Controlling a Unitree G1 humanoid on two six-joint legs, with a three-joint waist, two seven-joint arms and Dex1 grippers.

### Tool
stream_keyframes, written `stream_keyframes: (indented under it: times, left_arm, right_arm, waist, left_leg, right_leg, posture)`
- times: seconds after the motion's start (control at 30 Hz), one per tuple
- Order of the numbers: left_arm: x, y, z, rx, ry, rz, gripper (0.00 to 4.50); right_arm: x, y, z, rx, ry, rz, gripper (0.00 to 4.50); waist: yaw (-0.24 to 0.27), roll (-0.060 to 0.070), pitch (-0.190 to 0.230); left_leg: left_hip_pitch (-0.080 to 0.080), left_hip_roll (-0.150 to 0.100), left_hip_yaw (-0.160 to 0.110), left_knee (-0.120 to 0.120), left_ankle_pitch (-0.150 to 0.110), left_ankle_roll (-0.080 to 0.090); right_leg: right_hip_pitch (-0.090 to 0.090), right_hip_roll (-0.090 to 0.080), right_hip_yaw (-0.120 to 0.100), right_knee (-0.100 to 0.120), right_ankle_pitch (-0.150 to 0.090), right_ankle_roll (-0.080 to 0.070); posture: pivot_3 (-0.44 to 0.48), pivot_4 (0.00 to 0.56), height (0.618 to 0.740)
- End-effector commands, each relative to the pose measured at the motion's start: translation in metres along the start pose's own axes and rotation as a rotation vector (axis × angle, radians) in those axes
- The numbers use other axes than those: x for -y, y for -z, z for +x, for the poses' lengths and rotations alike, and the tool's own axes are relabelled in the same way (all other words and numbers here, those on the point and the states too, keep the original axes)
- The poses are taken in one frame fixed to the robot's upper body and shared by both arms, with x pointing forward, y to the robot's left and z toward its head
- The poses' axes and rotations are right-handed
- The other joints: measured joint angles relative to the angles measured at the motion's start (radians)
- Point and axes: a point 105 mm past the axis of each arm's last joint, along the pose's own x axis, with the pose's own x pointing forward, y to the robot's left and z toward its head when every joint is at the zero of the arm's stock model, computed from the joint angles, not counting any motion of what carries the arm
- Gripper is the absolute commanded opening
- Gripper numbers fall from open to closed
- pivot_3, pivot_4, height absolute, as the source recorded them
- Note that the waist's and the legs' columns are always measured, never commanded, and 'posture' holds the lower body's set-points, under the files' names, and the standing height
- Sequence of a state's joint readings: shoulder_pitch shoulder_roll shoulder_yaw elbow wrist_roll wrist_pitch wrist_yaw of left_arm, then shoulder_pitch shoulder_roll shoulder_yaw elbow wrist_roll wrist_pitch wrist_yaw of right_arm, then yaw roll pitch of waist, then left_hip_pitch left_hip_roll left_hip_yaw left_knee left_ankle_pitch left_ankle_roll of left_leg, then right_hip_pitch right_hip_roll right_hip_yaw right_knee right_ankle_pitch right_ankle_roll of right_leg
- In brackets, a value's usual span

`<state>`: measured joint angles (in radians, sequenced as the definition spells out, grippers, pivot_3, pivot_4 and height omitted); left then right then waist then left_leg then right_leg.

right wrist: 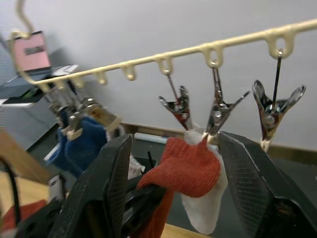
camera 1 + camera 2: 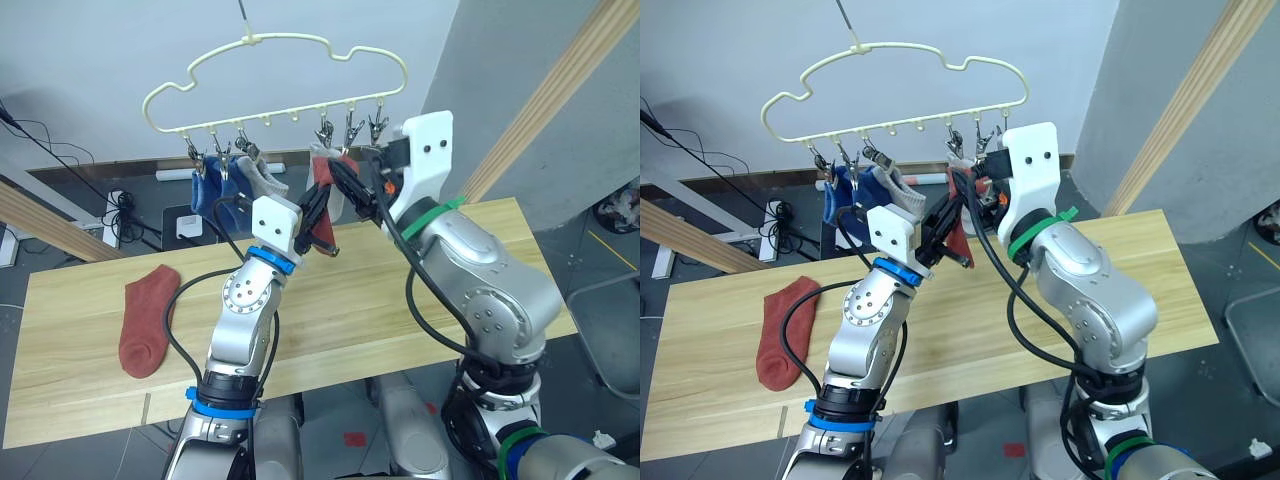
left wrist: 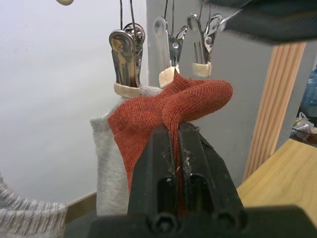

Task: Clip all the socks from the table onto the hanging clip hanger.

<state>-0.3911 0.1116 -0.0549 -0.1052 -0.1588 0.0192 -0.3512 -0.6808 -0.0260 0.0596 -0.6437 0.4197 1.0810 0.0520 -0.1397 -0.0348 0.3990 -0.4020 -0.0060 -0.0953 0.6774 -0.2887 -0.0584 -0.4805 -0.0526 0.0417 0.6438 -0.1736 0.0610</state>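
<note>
The robot is in the middle of hanging one rust-red sock (image 3: 168, 106). The left claw (image 3: 177, 148) is closed tight on a fold of this sock and holds it up under the clips (image 3: 166, 54) at the right part of the clip hanger (image 2: 275, 75). In the left wrist view, the cuff of the sock is at the cream tips of the middle clip, and this clip already bites it.

The right claw (image 1: 173, 163) is wide and holds nothing. Its two fingers (image 1: 106, 178) stand on both sides of the raised sock, just under the clips.

On the hanger there are already blue socks (image 2: 208, 190) and a grey sock (image 2: 265, 180) at the left clips, and one pale grey sock (image 3: 106, 163) hangs right behind the red one. A second red sock (image 2: 148, 318) lies flat on the worktop (image 2: 400, 300), on the robot's left side, well apart from the arms.

To my judgement, the next move needs the left claw to let go of the sock and both claws to draw back. The clip has already closed, so the left claw can let go. This is delicate, because the hanger hangs free and can swing. After this, only the sock on the worktop seems to remain.
</note>
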Motion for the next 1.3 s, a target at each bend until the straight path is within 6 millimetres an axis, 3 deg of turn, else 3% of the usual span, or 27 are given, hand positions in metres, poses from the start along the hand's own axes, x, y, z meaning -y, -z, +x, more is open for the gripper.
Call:
stream_keyframes:
  times: [0.03,0.13,0.17,0.37,0.8,1.07,1.3]
  left_arm:
    - [0.005,-0.002,0.0,0.012,0.023,-0.008,0.0]
    - [0.006,-0.001,-0.002,0.01,0.032,-0.017,0.0]
    - [0.007,-0.001,-0.002,0.008,0.043,-0.021,0.47]
    - [0.006,0.002,-0.008,-0.017,0.091,0.006,1.96]
    - [0.001,-0.006,-0.034,-0.06,0.292,0.082,1.96]
    - [-0.026,-0.03,-0.029,-0.109,0.387,0.097,1.96]
    - [-0.025,-0.063,-0.025,-0.121,0.488,0.024,1.96]
  right_arm:
    - [-0.01,-0.01,-0.011,0.042,-0.071,-0.024,2.85]
    - [-0.009,-0.009,-0.012,0.035,-0.073,-0.037,2.85]
    - [-0.008,-0.008,-0.013,0.034,-0.072,-0.041,2.88]
    - [-0.005,-0.007,-0.013,0.031,-0.063,-0.055,2.88]
    - [0.014,-0.006,-0.015,0.035,0.04,-0.132,2.88]
    - [0.039,-0.004,-0.009,0.037,0.206,-0.204,2.88]
    - [0.046,-0.002,0.008,0.036,0.276,-0.211,2.88]
  waist:
    - [0.0,0.0,0.0]
    - [0.0,0.0,0.0]
    - [0.0,0.0,0.0]
    - [0.0,0.0,0.0]
    - [0.001,0.0,0.0]
    - [0.001,0.0,0.0]
    - [0.003,0.0,0.0]
  left_leg:
    - [0.0,0.0,0.0,0.0,0.0,0.0]
    - [0.0,0.0,0.0,0.0,0.0,0.0]
    - [0.0,0.0,0.0,0.0,0.0,0.0]
    - [0.0,0.0,0.0,0.0,0.0,0.0]
    - [0.0,0.0,0.0,0.0,0.0,0.0]
    - [0.001,0.0,0.0,0.0,0.0,0.0]
    - [0.0,0.0,0.0,0.0,0.0,0.0]
  right_leg:
    - [0.0,0.0,0.0,0.0,0.0,0.0]
    - [0.001,0.0,0.0,0.0,0.0,0.0]
    - [0.001,0.0,0.0,0.0,0.0,0.0]
    - [0.001,0.0,0.0,0.0,0.0,0.0]
    - [0.0,0.0,0.0,0.0,0.0,0.0]
    - [0.0,0.0,0.0,0.0,0.0,0.0]
    - [0.0,0.0,0.0,0.0,0.0,0.0]
  posture:
    - [-0.202,0.392,0.74]
    - [-0.207,0.389,0.74]
    - [-0.207,0.389,0.74]
    - [-0.203,0.384,0.74]
    - [-0.184,0.377,0.74]
    - [-0.168,0.37,0.74]
    - [-0.152,0.368,0.74]
